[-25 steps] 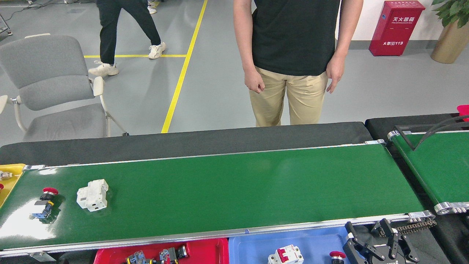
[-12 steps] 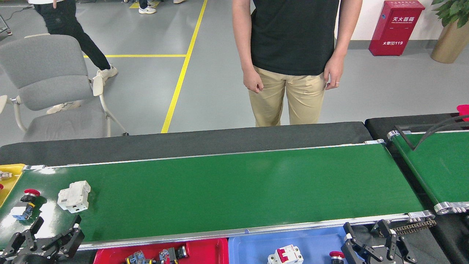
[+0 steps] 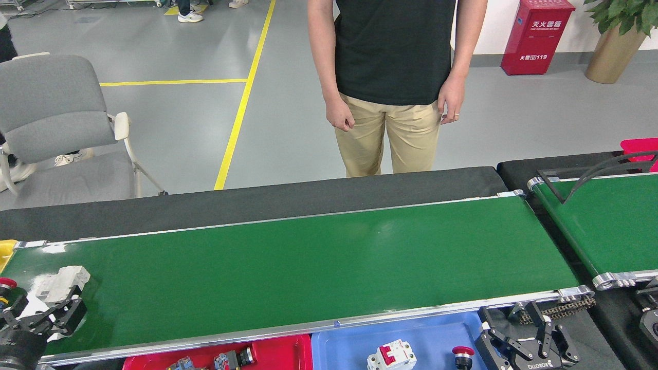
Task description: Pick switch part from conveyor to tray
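Left gripper [image 3: 43, 316] over white switch part [image 3: 60, 284], conveyor [image 3: 308, 267] left end

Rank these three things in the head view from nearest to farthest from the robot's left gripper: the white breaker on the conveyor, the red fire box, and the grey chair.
1. The white breaker lies on the conveyor's left end, right at the left gripper.
2. The grey chair stands beyond the belt, upper left.
3. The red fire box is far across, upper right.

grey chair [image 3: 56, 128], red fire box [image 3: 537, 36], potted plant [image 3: 617, 46], standing person [image 3: 393, 77]
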### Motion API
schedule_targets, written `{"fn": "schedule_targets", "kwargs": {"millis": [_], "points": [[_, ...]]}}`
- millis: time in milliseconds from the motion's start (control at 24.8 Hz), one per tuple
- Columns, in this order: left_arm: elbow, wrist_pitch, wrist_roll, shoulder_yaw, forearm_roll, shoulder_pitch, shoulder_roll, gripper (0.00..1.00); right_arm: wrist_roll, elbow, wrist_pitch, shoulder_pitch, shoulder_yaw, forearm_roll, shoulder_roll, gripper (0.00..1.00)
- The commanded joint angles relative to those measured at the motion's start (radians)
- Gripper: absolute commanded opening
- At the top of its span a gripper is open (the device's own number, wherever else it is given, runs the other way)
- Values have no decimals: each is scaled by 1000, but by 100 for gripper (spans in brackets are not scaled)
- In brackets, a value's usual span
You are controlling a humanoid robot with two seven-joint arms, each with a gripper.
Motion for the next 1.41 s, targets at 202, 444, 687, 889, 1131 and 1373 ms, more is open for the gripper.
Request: {"fn": "schedule_targets", "kwargs": {"millis": [202,444,687,889,1131,1373], "points": [[150,220,61,-114,7,-117,25,70,-10,-8,-4,-25,0,0,-11,98],[113,226,121,-125,22,-104,-32,25,-10,-4,0,-25,-3,0,-3,98],[-229,76,168,-134,67,97,-104,13,-10,-4,-2,-28,-6,0,-3,98],[-608,-157,157,-202,68,336,-193,14,-10,-4,-2,-37,-6,0,-4,98],[-809,-280,128,-424,1,485,-330,15,-10,-1,0,-37,-6,2,-9,98],[-853,-273,127,-650,-172,494,-455,19,-10,-1,9,-35,-7,2,-1,98]]}}
